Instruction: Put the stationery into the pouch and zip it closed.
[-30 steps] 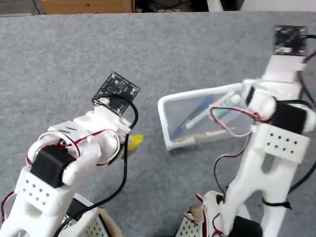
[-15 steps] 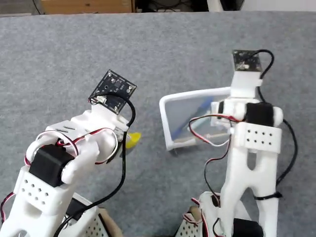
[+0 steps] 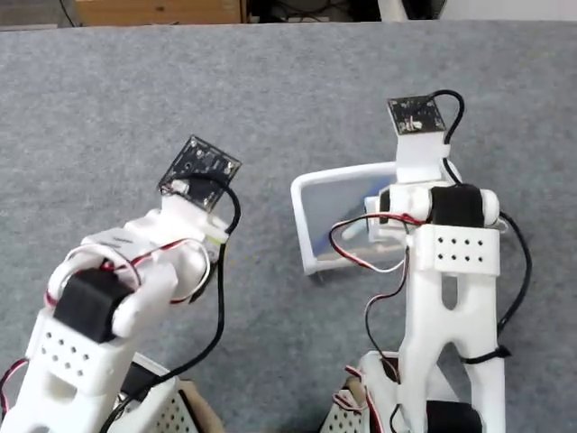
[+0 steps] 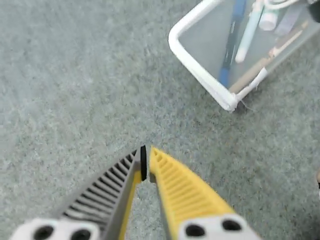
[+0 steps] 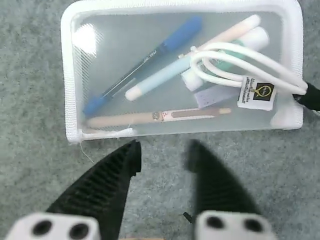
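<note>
A translucent white-rimmed pouch (image 3: 329, 212) lies flat on the grey mat, and the right arm (image 3: 451, 248) covers its right part. The right wrist view looks down through the pouch (image 5: 175, 40) at a blue pen (image 5: 150, 62), a light-blue pen (image 5: 160, 80), a beige pen (image 5: 155, 117) and a white-and-green stick. My right gripper (image 5: 162, 160) is open just off the pouch's long edge, with nothing between its black fingers. My left gripper (image 4: 145, 165) is shut and empty above bare mat, a short way from the pouch's corner (image 4: 227, 100).
The grey mat (image 3: 135, 99) has free room to the left and behind the pouch. A wooden box (image 3: 158, 11) stands past the far edge. A white cable and tag (image 5: 255, 92) lie across the pouch. Both arm bases sit at the near edge.
The right arm has swung left and now stands over the pouch. The left arm drew back slightly, and its yellow finger no longer shows from above.
</note>
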### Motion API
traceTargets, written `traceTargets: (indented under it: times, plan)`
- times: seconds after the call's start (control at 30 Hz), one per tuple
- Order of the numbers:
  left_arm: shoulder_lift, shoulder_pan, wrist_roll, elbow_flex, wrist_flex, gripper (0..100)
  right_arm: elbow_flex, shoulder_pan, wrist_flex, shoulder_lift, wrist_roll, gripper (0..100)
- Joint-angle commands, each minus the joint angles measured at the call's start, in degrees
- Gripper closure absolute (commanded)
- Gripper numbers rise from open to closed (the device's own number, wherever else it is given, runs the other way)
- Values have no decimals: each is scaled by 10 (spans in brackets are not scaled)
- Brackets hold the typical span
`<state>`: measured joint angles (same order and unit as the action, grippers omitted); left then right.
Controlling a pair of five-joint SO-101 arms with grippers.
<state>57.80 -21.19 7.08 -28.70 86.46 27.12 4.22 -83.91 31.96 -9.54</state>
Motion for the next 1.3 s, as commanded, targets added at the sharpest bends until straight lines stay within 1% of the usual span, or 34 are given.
traceTargets:
  times: [0.0, 0.17, 0.37, 0.57, 0.9, 0.97, 1.03, 1.2, 1.27]
  plan:
    - [40, 6, 2, -13, -3, 955, -23, -4, -10, 20, -4, 975]
    - [116, 6, 3, -70, -4, 970, -22, -4, -29, 53, -5, 986]
    - [229, 12, 3, -152, -4, 970, 29, -4, -14, 199, -5, 986]
    - [310, 91, 3, -231, -4, 970, 171, -4, 33, 256, -5, 986]
    - [421, 169, 4, -312, -8, 970, 356, -3, 135, 335, -5, 986]
    - [439, 187, 4, -333, -33, 968, 378, -3, 151, 360, -5, 986]
    - [455, 206, 6, -368, -77, 967, 400, -3, 162, 387, -5, 986]
    - [465, 240, 74, -485, -191, 970, 463, -3, 194, 462, -5, 986]
    - [465, 254, 81, -520, -222, 970, 491, -5, 201, 492, -5, 986]
